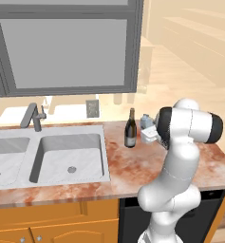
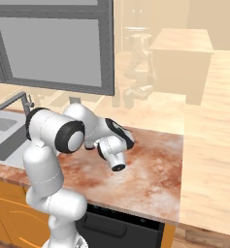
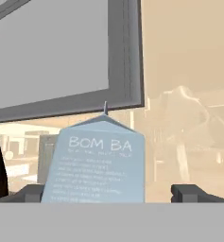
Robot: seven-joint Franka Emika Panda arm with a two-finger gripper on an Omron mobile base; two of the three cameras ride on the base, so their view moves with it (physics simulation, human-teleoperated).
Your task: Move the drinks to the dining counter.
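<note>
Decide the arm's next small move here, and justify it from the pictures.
Probably ease forward and shut on the carton. The gripper stands open, its fingertips on either side of the carton, which stands upright on the counter beside the wine bottle.

My arm (image 1: 180,156) is glossy white, built of rounded, tube-like segments that swell at each bend. The joints (image 1: 164,122) carry dark, near-black bands and end caps, one forming a black ring on my upper link. My wrist (image 2: 112,154) ends in a white cylinder with a dark round face. My fingertips (image 3: 191,193) are small, blocky and dark grey.
</note>
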